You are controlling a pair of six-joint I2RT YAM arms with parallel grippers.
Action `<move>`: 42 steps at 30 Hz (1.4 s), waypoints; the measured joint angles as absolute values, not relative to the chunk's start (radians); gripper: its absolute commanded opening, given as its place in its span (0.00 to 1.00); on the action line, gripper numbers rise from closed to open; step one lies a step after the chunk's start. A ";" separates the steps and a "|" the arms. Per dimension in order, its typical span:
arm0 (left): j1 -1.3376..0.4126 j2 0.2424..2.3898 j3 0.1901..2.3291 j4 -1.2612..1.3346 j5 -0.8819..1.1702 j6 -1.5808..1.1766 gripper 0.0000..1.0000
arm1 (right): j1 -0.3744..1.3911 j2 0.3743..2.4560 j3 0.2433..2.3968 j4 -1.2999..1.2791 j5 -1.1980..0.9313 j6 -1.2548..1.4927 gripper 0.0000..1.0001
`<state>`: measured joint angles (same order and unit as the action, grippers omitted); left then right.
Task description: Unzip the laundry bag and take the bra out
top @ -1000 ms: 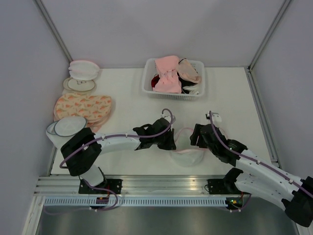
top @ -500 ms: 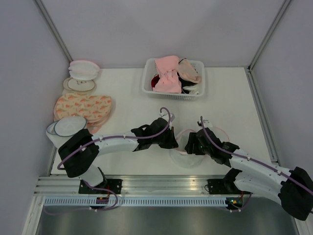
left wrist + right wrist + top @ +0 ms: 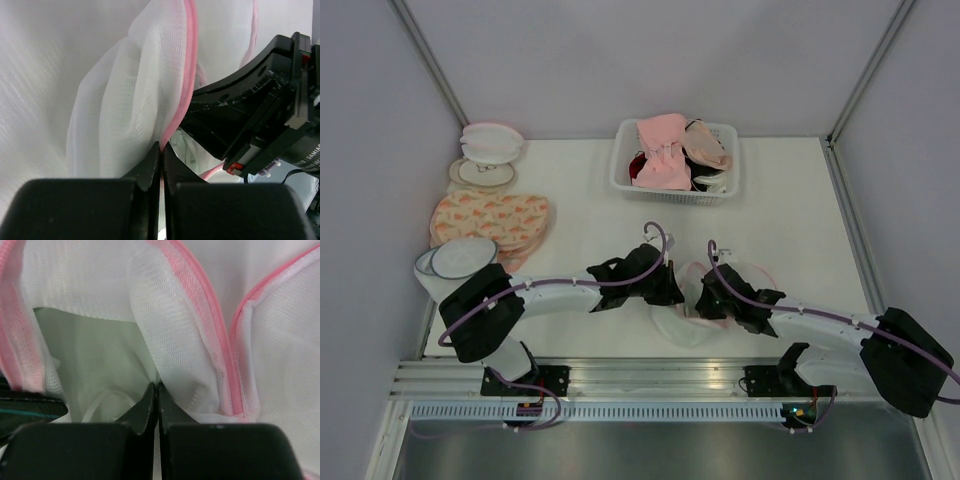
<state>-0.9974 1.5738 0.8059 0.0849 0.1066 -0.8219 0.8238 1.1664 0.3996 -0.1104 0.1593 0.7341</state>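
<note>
**Top view.** The laundry bag [image 3: 688,322] lies on the table [image 3: 790,200] at the lower centre of the frame. It sits between the left gripper [image 3: 672,293] and the right gripper [image 3: 705,300], and both touch it. How either claw stands cannot be told from up here. The table's near edge runs just below the bag. Bare tabletop stretches upward to the basket [image 3: 670,197] and out to the right, so that looks like the room for pulling.

**Left wrist view.** The left gripper [image 3: 161,149] is closed, with the pink zipper trim [image 3: 190,75] running down the middle of the frame into the pinch. The mesh hangs in loose folds. It looks thin, light and floppy, so it will likely stretch rather than resist. The right gripper's black body [image 3: 260,120] fills the right side, close by, leaving little clearance between the arms.

**Right wrist view.** The right gripper [image 3: 156,387] is closed on a fold of white mesh at centre. To the left the bag gapes, and the bra [image 3: 95,360] shows pale green inside. It looks soft and light and should crumple easily. A cup edge or strap seems the best hold. The zipper teeth could snag it.
</note>
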 measured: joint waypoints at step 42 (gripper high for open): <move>-0.997 1.549 0.726 0.123 0.106 -0.849 0.02 | 0.841 0.186 0.355 -0.292 0.139 0.752 0.00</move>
